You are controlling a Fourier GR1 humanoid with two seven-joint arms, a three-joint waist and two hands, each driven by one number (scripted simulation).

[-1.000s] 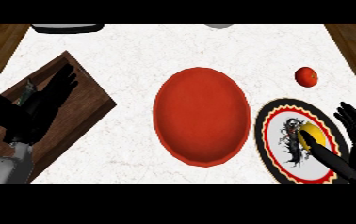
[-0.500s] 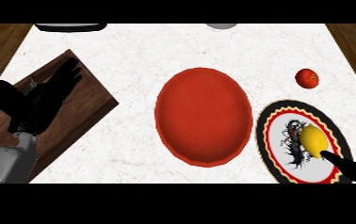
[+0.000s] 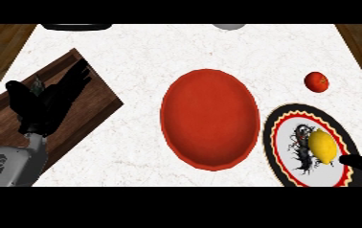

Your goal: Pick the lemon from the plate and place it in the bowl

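- Since the earlier frames the right hand (image 3: 351,160) has drawn back toward the right edge; only a black tip of it shows now, just beside the lemon's near end, and whether its fingers are apart or together cannot be told.
- Uncovered now, the lemon (image 3: 324,146) lies as a smooth yellow oval on the plate (image 3: 278,151), a round plate with a black scalloped rim, a red ring and a dark figure on white.
- Left of the plate sits the bowl (image 3: 209,119), red, oval and shallow, on the white marbled counter (image 3: 141,50).
- A small red tomato (image 3: 317,81) lies farther off, right of the bowl.
- At the left, the left hand (image 3: 50,100) rests over a dark wooden board (image 3: 84,121), fingers straight and spread, much as before.
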